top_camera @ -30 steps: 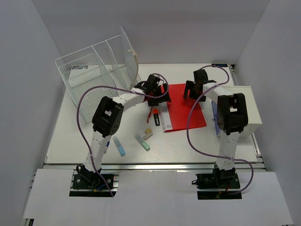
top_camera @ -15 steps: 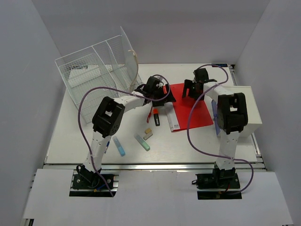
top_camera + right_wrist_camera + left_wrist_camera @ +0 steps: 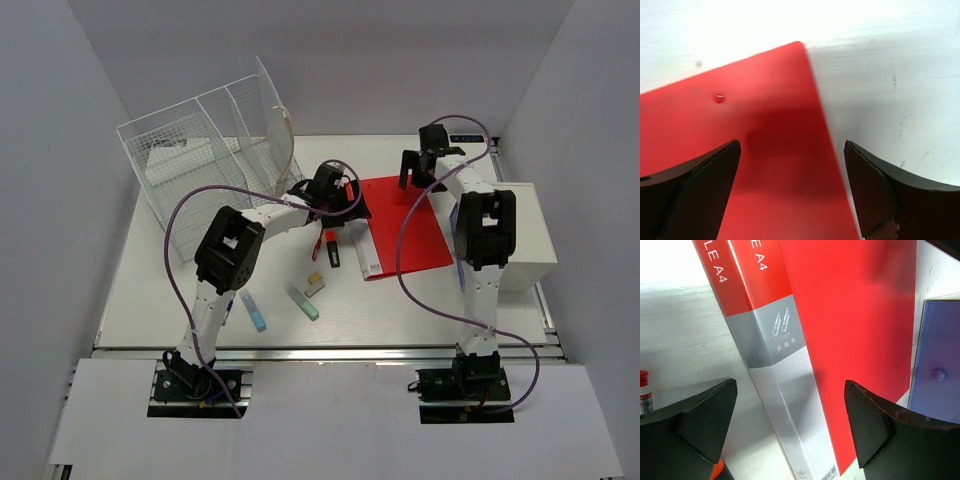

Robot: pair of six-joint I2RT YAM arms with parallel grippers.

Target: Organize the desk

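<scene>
While left pincer (image 3: 790, 415) and right pincer (image 3: 790, 185) both hang spread, empty, above red folder (image 3: 410, 235), task looks barely begun: pens (image 3: 333, 250), highlighters (image 3: 302, 301) loose on tabletop (image 3: 150, 290) near left pincer; wire rack (image 3: 190, 160) beyond it.

left gripper (image 3: 335, 197): over the left edge of the red folder (image 3: 385, 215)
right gripper (image 3: 422, 168): at the folder's far edge
orange marker (image 3: 332, 247): on the desk (image 3: 160, 290), just nearside of the left gripper
</scene>
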